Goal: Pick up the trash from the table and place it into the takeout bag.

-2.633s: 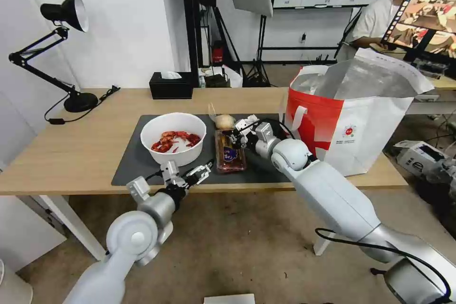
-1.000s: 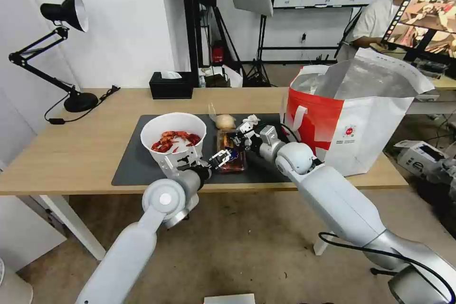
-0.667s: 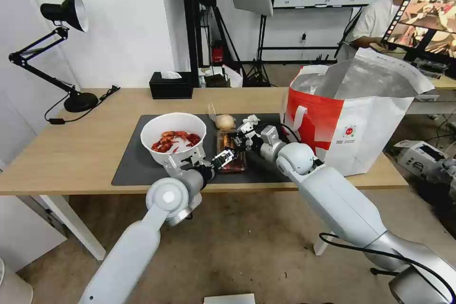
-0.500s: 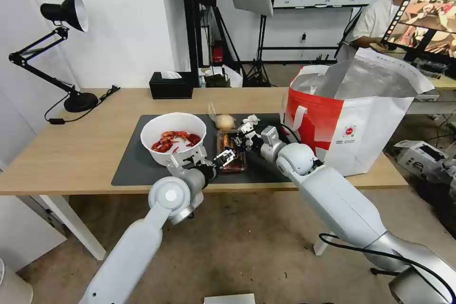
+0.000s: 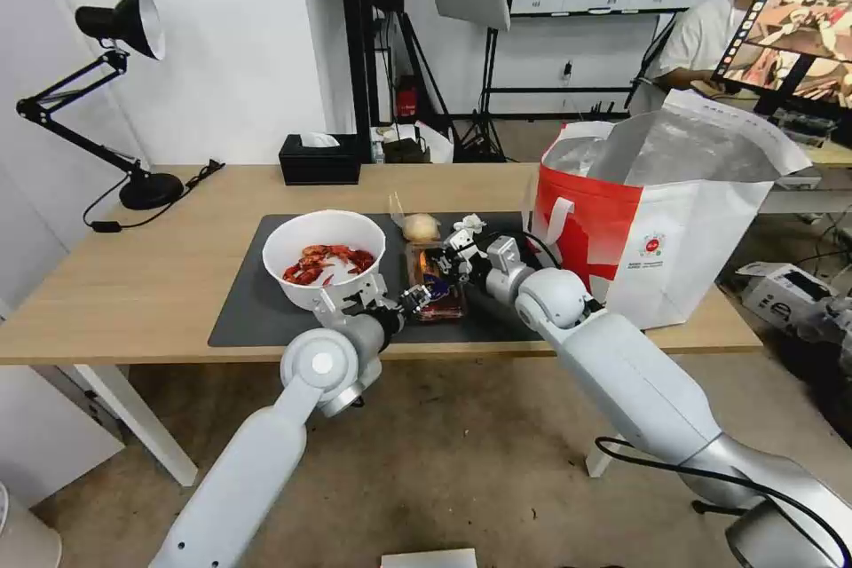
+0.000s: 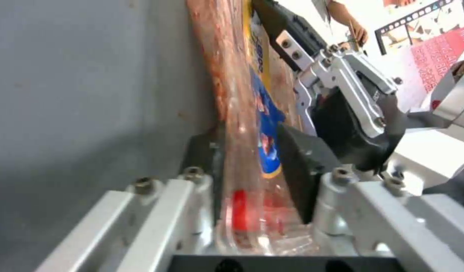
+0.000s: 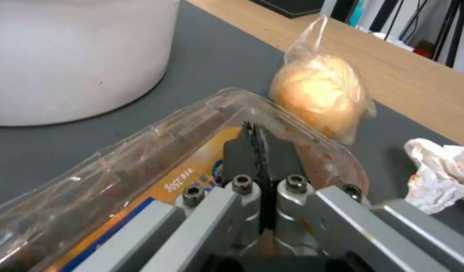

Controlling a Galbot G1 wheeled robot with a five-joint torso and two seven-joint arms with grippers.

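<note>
The clear tray (image 5: 444,306) of reddish-brown meat lies on the dark mat (image 5: 253,302) of the table (image 5: 133,284), beside the white bowl (image 5: 325,256) of crayfish shells. My left gripper (image 5: 415,295) is at the tray's near end. In the left wrist view its pads are closing on the tray (image 6: 242,113). My right gripper (image 5: 454,250) is shut, its tips (image 7: 254,132) resting on the lid at the tray's far end (image 7: 141,162). The bagged bun (image 5: 421,226) and crumpled tissue (image 5: 468,222) lie just beyond. The takeout bag (image 5: 674,231) stands open to the right.
A black tissue box (image 5: 319,160) sits at the table's back edge. A black desk lamp (image 5: 151,191) stands at the back left. The bag fills the table's right end. Bare wood lies left of the mat.
My left arm has swung in from the table's near edge past the bowl to the tray's near end, and its fingers are closing around the tray. The right gripper has barely moved.
</note>
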